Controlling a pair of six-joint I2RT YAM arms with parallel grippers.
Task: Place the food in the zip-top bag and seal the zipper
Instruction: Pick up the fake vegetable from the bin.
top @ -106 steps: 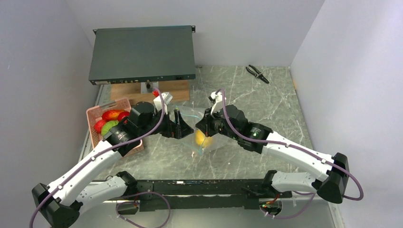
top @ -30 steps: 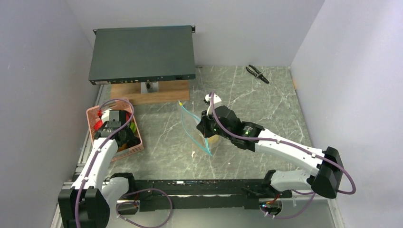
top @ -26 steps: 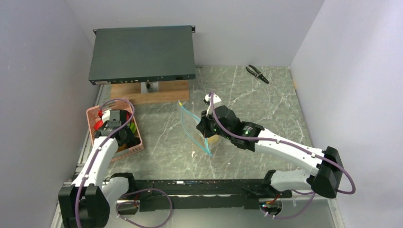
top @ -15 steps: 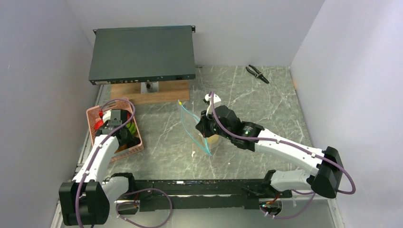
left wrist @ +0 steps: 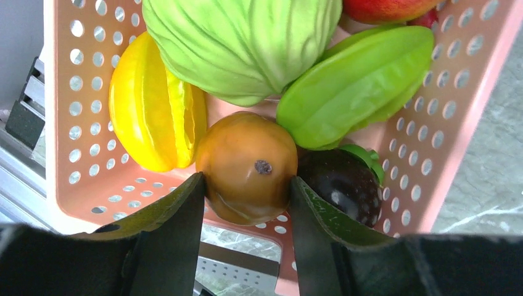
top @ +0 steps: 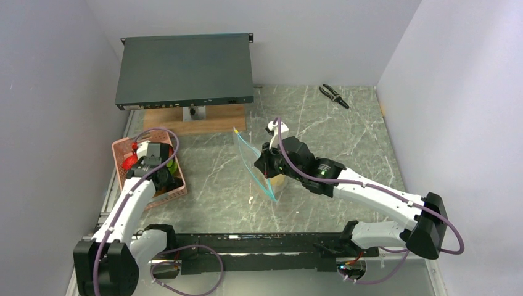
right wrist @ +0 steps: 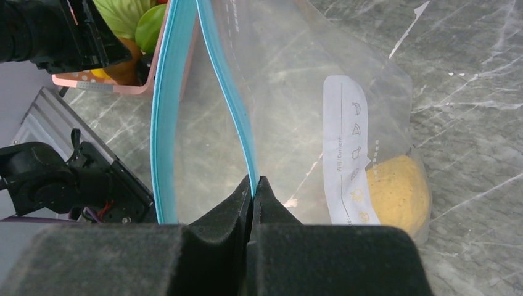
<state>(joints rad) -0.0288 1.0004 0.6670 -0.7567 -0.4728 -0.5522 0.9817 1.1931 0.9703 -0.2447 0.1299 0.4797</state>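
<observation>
- Right, the left gripper (left wrist: 247,185) is down inside the pink basket (left wrist: 61,123), at the left of the overhead view.
- Its jaws stand about half open, one finger against each side of the orange-brown fruit (left wrist: 247,160), which sits on the basket floor at the centre of the left wrist view.
- Packed around it: a yellow starfruit (left wrist: 154,117) touching on the left, a dark purple fruit (left wrist: 342,182) touching on the right, a green cabbage (left wrist: 240,43) above, a green starfruit (left wrist: 351,80) at upper right, and a sliver of red fruit (left wrist: 382,7) at the top edge.
- Over in the middle of the table (right wrist: 469,92), the right gripper (right wrist: 253,185) is pinched fully closed on the zipper (right wrist: 163,123).
- That grip holds the zip-top bag (right wrist: 290,92) up with its mouth gaping; the teal strip loops wide towards the left of the right wrist view.
- One yellow fruit (right wrist: 398,191) lies inside the bag, at its lower right corner, on the marble.
</observation>
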